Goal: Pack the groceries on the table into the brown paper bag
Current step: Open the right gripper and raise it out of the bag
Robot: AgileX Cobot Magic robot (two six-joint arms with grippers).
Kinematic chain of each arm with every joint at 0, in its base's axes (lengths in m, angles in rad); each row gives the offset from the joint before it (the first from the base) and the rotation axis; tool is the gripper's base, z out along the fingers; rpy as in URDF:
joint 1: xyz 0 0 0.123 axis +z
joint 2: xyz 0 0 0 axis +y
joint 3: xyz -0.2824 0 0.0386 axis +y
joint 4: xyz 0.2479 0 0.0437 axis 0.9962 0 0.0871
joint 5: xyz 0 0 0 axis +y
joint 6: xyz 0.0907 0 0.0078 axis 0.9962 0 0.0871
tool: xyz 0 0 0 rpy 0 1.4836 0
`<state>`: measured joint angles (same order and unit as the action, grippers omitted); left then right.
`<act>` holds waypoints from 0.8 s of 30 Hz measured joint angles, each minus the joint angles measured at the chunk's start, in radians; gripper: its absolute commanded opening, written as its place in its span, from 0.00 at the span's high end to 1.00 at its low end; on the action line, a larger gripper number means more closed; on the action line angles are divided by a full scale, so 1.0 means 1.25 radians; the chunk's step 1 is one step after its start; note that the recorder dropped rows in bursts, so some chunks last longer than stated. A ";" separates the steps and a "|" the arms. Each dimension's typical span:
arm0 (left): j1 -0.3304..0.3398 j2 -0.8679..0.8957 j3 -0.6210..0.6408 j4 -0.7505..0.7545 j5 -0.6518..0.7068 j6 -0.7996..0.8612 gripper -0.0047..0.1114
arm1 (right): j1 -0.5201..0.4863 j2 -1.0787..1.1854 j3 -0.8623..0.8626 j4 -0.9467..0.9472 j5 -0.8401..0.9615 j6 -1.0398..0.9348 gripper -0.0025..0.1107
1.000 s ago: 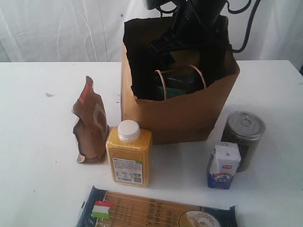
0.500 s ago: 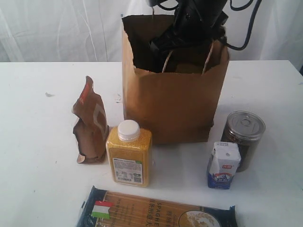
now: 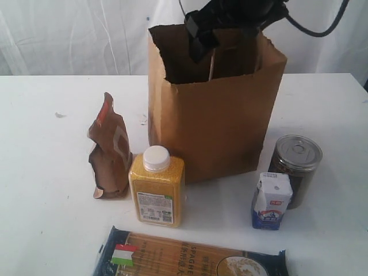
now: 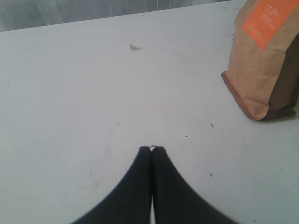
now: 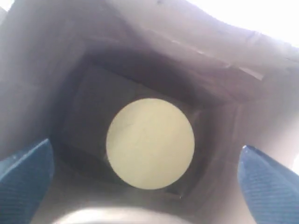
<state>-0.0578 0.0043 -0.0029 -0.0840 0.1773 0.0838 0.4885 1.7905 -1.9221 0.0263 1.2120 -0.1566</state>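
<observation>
Right jaws wide apart over tan-lidded clear jar (image 5: 150, 143) in brown paper bag (image 3: 213, 126); left jaws together.

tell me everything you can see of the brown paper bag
The brown paper bag is tall, creased kraft paper, standing upright on the white table with its ragged-edged mouth open. A pale handle cord hangs inside. At its floor sits a tan-lidded jar, seen from above. The right pincer hangs open in the mouth, above the jar. The yellow bottle stands just in front; whether it touches the bag is unclear.
</observation>
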 measured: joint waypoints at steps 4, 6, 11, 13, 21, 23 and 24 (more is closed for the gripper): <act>0.000 0.000 0.000 0.000 0.000 0.000 0.96 | 0.000 -0.018 0.000 0.017 -0.009 0.005 0.05; 0.000 0.000 0.000 0.000 0.000 0.000 0.96 | 0.000 -0.026 0.000 0.019 -0.014 0.005 0.05; 0.000 0.000 0.000 0.000 0.000 0.000 0.96 | 0.002 -0.044 0.000 0.019 -0.015 0.008 0.05; 0.000 0.000 0.000 0.000 0.000 0.000 0.96 | 0.005 -0.049 0.000 0.019 -0.015 0.008 0.05; 0.000 0.000 0.000 0.000 0.000 0.000 0.96 | 0.009 -0.079 0.000 0.023 -0.016 0.015 0.05; 0.000 0.000 0.000 0.000 0.000 0.000 0.96 | 0.014 -0.089 0.000 0.023 -0.016 0.015 0.05; 0.000 0.000 0.000 0.000 0.000 0.000 0.96 | 0.018 -0.094 0.000 0.021 -0.016 0.015 0.05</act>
<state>-0.0578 0.0043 -0.0029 -0.0840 0.1773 0.0838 0.5105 1.6728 -1.9221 0.0528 1.1921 -0.1384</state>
